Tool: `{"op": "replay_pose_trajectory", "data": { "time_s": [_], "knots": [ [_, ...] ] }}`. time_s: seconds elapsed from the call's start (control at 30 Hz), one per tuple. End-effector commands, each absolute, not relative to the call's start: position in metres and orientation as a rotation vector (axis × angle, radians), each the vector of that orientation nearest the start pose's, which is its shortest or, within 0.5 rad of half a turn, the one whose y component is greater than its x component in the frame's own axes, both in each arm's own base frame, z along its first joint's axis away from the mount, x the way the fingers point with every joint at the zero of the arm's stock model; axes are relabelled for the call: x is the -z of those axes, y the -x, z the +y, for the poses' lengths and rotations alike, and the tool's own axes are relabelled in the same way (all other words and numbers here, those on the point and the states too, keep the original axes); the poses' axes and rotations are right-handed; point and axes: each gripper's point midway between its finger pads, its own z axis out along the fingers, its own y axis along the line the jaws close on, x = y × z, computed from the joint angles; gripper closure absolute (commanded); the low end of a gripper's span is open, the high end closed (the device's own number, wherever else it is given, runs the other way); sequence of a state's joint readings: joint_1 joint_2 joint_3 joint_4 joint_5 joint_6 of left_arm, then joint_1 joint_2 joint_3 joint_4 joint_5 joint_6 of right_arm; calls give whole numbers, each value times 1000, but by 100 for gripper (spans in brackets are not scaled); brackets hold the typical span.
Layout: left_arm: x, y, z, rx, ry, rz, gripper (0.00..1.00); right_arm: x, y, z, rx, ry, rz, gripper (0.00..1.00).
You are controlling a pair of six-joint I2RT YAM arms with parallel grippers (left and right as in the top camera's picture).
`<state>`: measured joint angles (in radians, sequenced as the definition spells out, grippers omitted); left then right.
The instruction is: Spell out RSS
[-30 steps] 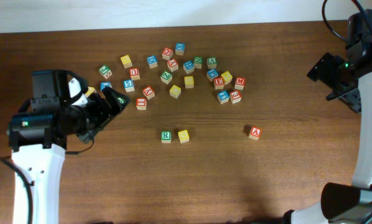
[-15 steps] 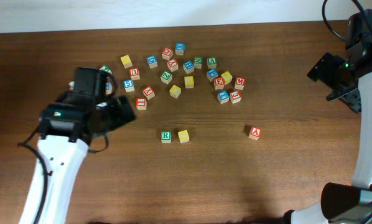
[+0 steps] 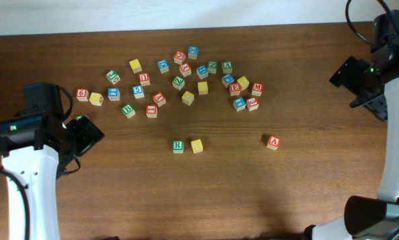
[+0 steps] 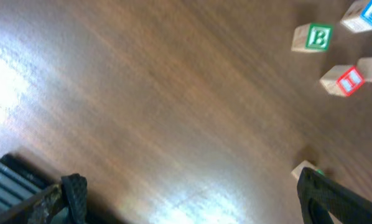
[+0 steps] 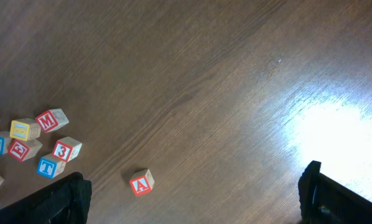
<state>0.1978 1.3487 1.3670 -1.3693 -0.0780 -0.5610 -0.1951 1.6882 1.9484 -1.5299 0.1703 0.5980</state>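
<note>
R cube and S cube sit together right of the wide-open, empty left gripper; right gripper likewise.

- Left arm: a white shell link, topped by a black motor housing with a small green light.
- A thin black cable lies along that white link.
- Left claw: black, with dark, scuffed fingers.
- Right arm: a white link with black housings and a second green light.
- A black looped cable shows by the tabletop's far right corner.
- Right claw: plain black.
</note>
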Motion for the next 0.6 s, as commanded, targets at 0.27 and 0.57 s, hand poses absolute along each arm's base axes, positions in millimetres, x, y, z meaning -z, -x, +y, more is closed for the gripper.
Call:
{"op": "replay_pose_trajectory", "data": {
  "time_s": [0.27, 0.57],
  "knots": [
    [-197, -250, 58, -5, 1083, 2721, 1, -264, -348, -39, -324, -1063, 2644, 2],
    [-197, -250, 58, -5, 1083, 2721, 1, -224, -376, 91, -407, -415, 2831, 2]
  ]
}}
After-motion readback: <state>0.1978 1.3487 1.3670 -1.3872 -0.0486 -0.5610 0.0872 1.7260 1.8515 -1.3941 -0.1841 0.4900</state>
